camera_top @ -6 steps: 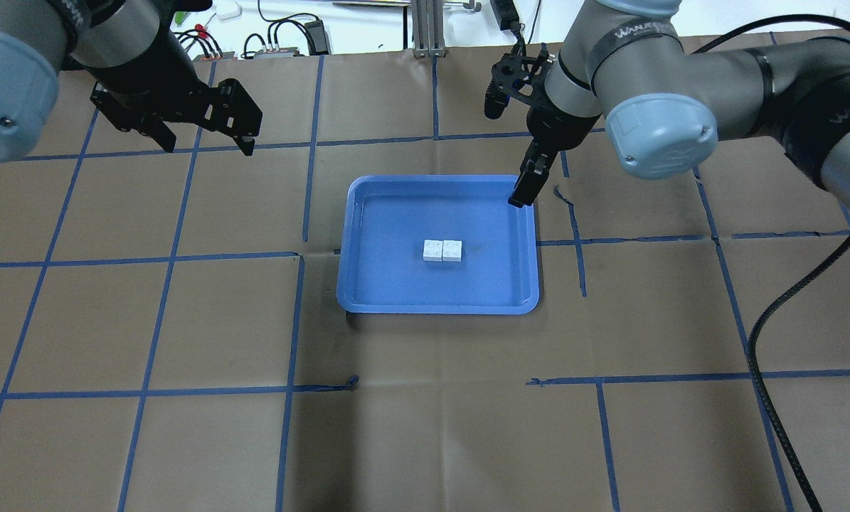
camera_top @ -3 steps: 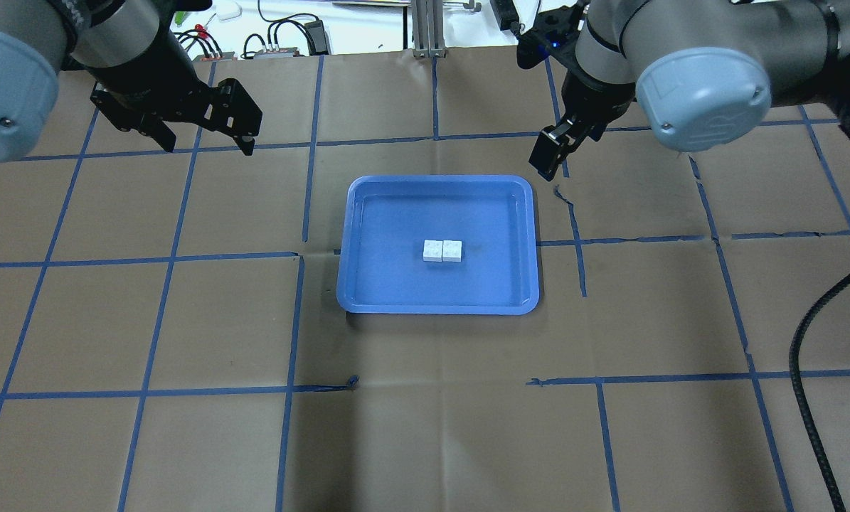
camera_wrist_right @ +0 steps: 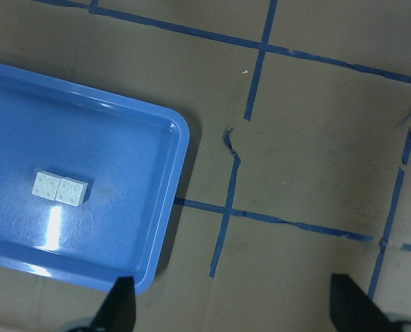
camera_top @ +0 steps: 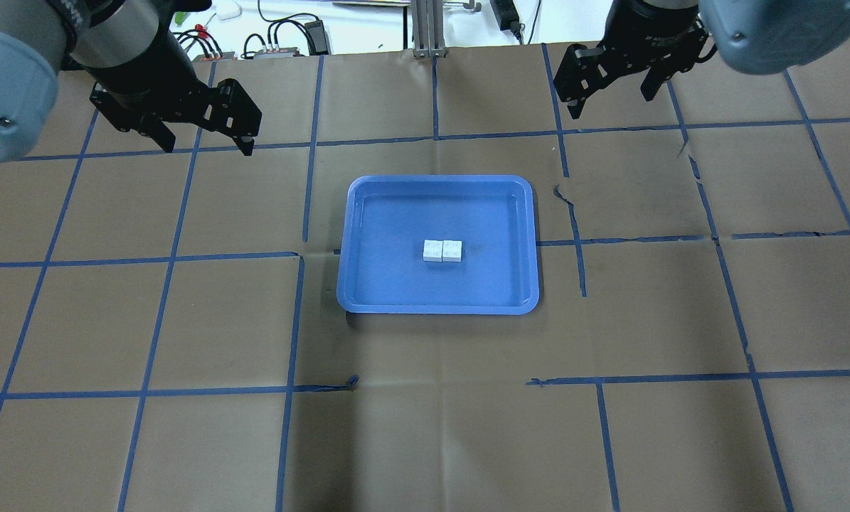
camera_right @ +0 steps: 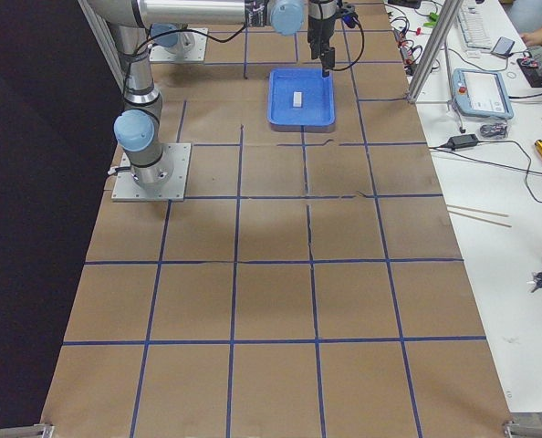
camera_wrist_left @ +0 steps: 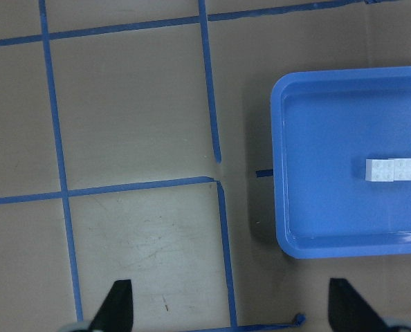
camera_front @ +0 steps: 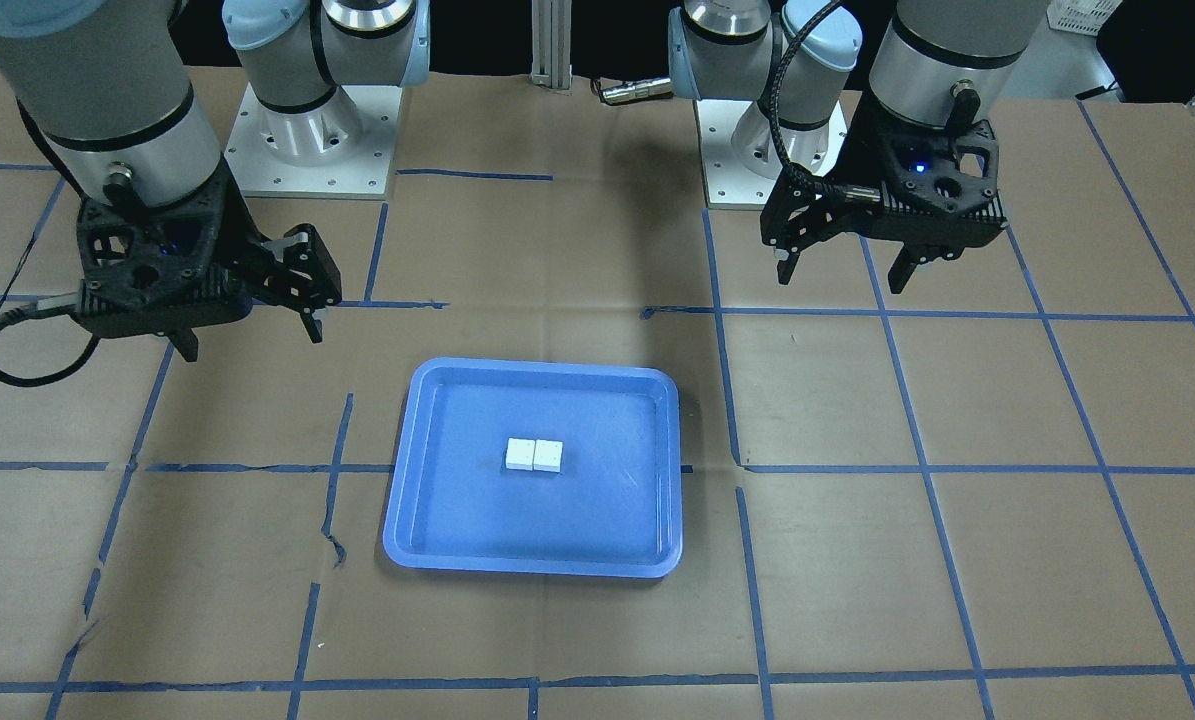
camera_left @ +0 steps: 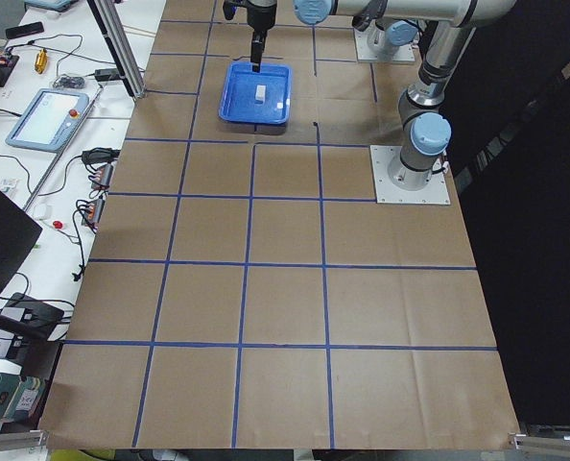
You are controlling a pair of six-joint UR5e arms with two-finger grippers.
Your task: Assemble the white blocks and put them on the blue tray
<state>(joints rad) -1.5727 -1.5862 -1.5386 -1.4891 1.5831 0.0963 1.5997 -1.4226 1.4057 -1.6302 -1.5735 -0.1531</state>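
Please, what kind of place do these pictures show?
Probably a robotics lab bench: the left arm and right arm are bolted to a table covered with brown paper and a blue tape grid, with a teach pendant and loose cables beside it.

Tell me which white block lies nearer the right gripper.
The right-hand block in the overhead view, touching its twin; the right gripper hovers off that side of the blue tray.
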